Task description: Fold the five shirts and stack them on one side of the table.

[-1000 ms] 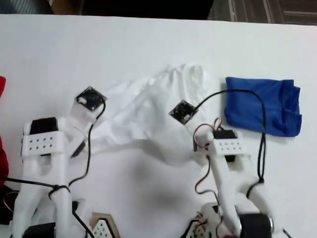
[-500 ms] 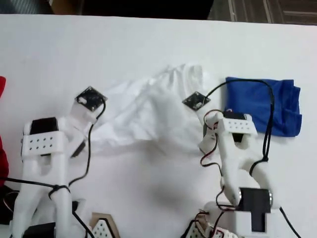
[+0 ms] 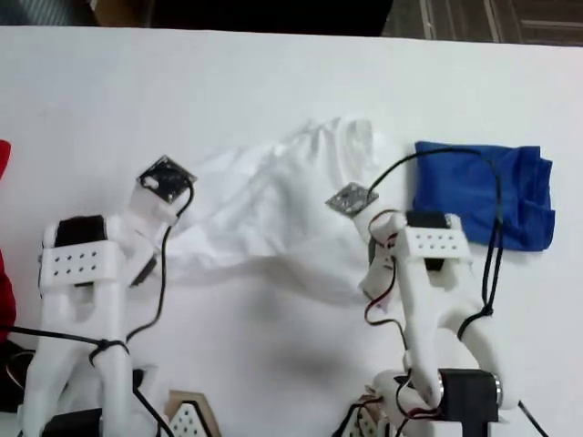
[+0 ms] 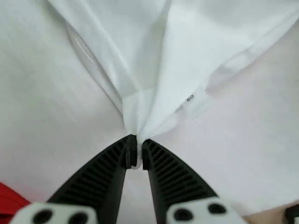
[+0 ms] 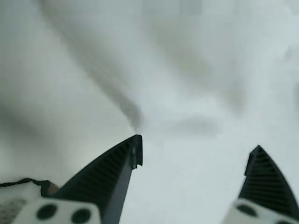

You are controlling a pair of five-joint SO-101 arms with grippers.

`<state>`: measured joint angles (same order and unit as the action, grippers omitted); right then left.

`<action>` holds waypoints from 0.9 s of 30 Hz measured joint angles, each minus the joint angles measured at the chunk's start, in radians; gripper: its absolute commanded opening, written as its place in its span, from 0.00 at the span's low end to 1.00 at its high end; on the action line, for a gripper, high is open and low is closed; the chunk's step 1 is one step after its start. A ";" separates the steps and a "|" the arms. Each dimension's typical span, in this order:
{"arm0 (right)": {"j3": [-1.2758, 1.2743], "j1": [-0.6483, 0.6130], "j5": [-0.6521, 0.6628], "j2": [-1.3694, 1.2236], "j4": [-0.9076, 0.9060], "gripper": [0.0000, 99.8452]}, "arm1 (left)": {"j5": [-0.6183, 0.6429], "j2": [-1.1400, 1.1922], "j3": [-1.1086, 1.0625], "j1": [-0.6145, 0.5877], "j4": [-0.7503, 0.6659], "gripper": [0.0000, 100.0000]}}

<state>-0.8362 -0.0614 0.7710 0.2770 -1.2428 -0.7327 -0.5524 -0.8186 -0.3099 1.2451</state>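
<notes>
Your left gripper (image 4: 136, 151) is pinched closed on a gathered edge of the crumpled white cotton shirt (image 4: 154, 56). The cloth fans out ahead of its tips.

Your right gripper (image 5: 195, 154) stands wide open and holds nothing. White fabric lies below and ahead of it, possibly touching the tips; you cannot tell from here.

Progress, as judged: early.
- A blue shirt folded into a rough rectangle (image 3: 483, 191) lies just beside the right gripper, on its outer side, and counts as done.
- The white shirt (image 3: 273, 200) is bunched between the two grippers, not yet folded.
- A red cloth (image 3: 4, 273) waits at the table edge, outboard of the left arm.

Room: the white table (image 3: 273, 82) beyond both grippers is open, so stretch the shirt forward. Outward travel on the right is tight against the blue shirt.
</notes>
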 measured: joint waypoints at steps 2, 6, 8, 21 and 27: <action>-0.051 -0.032 -0.002 0.000 0.031 0.35 | 0.000 0.000 0.000 0.000 0.000 0.02; -0.110 -0.097 -0.046 0.000 0.103 0.35 | 0.000 0.000 0.000 0.000 0.000 0.02; -0.110 -0.109 -0.074 0.000 0.130 0.35 | 0.000 0.000 0.000 0.000 0.000 0.02; -0.120 -0.110 -0.255 0.000 0.216 0.27 | 0.000 0.000 -0.009 0.000 -0.002 0.02; -0.161 -0.115 -0.256 0.003 0.247 0.18 | 0.000 0.000 -0.009 0.000 -0.002 0.02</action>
<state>-0.9973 -0.1765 0.5148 0.2800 -0.9958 -0.7327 -0.5524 -0.8278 -0.3099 1.2436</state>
